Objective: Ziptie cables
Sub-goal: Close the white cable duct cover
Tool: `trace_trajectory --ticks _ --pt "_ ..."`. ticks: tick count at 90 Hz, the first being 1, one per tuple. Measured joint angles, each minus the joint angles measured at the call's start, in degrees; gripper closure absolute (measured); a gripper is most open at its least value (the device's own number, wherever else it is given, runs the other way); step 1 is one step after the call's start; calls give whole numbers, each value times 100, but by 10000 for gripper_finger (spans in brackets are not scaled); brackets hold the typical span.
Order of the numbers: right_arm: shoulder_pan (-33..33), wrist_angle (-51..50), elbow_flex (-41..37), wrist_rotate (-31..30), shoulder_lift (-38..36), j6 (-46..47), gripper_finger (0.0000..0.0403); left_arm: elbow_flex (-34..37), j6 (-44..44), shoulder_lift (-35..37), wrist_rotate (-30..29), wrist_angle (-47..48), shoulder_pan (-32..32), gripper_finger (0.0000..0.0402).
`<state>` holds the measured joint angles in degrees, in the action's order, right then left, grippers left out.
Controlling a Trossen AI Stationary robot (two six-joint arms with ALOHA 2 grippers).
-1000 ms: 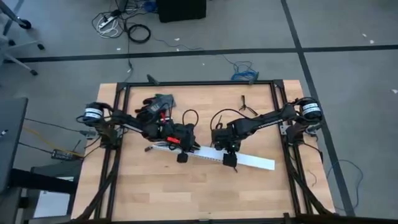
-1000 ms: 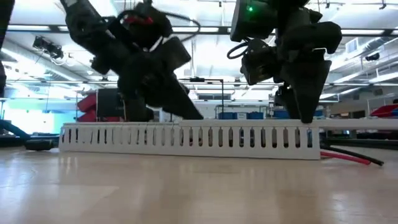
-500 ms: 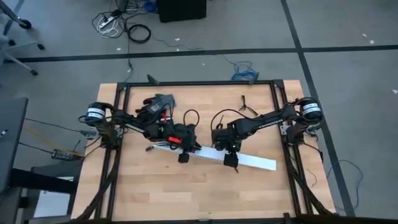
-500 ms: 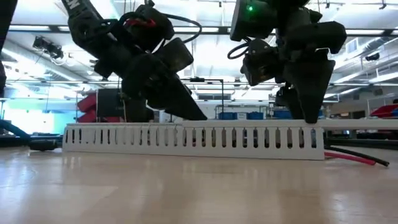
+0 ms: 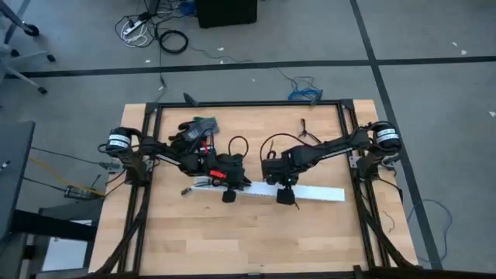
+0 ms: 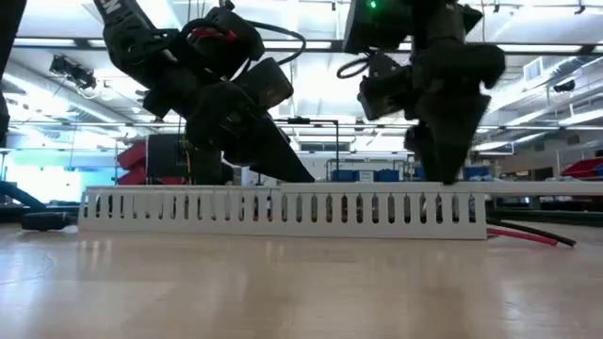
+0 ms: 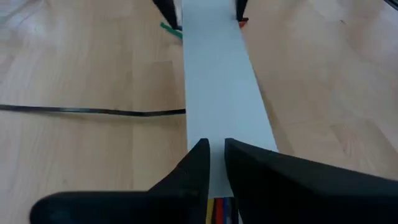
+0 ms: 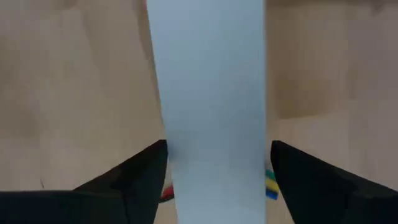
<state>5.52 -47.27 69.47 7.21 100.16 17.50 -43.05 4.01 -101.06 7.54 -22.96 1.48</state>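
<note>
A long white slotted channel [image 5: 310, 191] lies across the table's middle. The cables run inside it. Their coloured strands [image 7: 216, 210] show under my left gripper, and red and black ends [image 6: 532, 237] stick out of one end. The thin black ziptie [image 7: 93, 111] lies flat on the wood beside the channel. My left gripper [image 5: 229, 195] is shut, its tips down at the channel's top near its left part. My right gripper [image 5: 285, 196] straddles the channel nearer its right end. My left gripper comes slanting down onto the channel's flat white top [image 7: 214, 134]. Its shut fingertips [image 7: 200, 149] stand on or just over that top; whether they touch it, I cannot tell. My right gripper has the channel's two long sides [image 8: 163, 140] between its spread fingers [image 8: 149, 165], from above and across it. The channel lies flat on the table.
A dark bundle with a glove-like shape [image 5: 198, 128] lies at the far left of the table. A small black forked clip [image 5: 308, 132] lies at the far right. The near half of the wooden top [image 5: 248, 240] is bare.
My right gripper has gone a little toward the table's far edge with the channel between its fingers. The channel's right end has swung toward the far edge, so it lies more squarely across the table. Its left part under my left gripper has stayed about where it was.
</note>
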Motion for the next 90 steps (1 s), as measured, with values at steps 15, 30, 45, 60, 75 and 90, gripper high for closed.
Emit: trace_trajectory --ticks 15,30,45,60,75,90 --pt "31 -127 178 87 0 -299 112 0 -2 -2 5 22 0 357" --pt "150 -172 184 -42 -2 -407 184 4 0 -4 7 21 0 357" --pt "166 -174 184 -91 -2 -509 369 4 0 -4 9 20 0 357" --pt "166 -131 168 -40 105 -560 395 4 -17 -4 15 20 0 357" --pt "160 -56 92 166 395 -586 401 7 -42 -7 27 17 0 357" --pt "140 -17 107 139 280 -665 402 9 -37 -9 27 20 2 357"
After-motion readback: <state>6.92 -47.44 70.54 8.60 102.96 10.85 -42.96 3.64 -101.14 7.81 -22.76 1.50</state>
